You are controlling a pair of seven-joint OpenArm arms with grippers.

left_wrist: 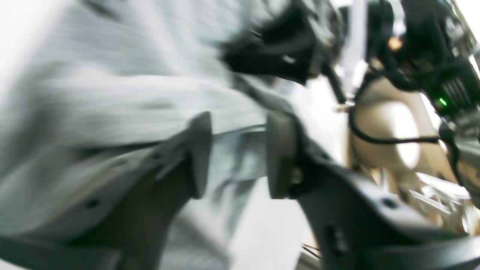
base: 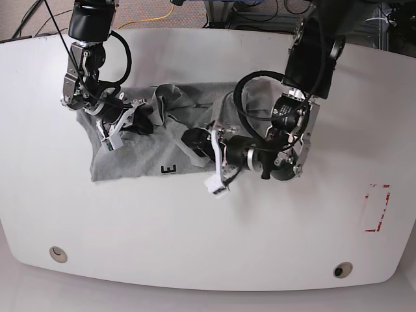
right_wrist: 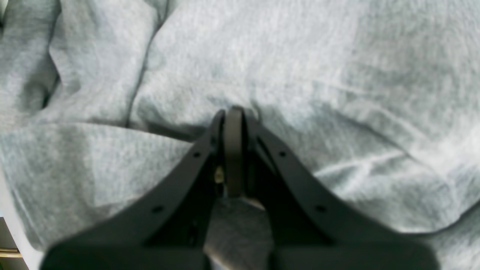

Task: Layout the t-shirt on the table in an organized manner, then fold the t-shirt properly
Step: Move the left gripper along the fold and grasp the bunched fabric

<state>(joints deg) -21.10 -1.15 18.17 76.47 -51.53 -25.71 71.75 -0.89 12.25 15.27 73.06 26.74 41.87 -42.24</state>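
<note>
1. We're at the laying-out step; nothing's folded yet. The t-shirt (base: 140, 146) sits bunched on the table (base: 214, 253), left of centre toward the far side.
2. The right gripper (right_wrist: 233, 123) is clamped on a pinch of shirt fabric.
3. The left gripper (left_wrist: 238, 155) has its fingers apart with cloth between them, though it's blurry.
4. Next I'd guess it needs pulling flat: it's grey and rumpled, with dark lettering peeking out at the near hem.

1. I see my left gripper (left_wrist: 238, 153) with its jaws apart, a clear gap between the two pads (left_wrist: 199, 153).
2. A hemmed edge of the grey t-shirt (left_wrist: 112, 97) shows in that gap; whether it touches either pad, I cannot tell through the blur.
3. Far right, black cabling (left_wrist: 390, 139) loops over a tan, blurred shape.
4. A green light (left_wrist: 443, 101) glows at right.
</note>
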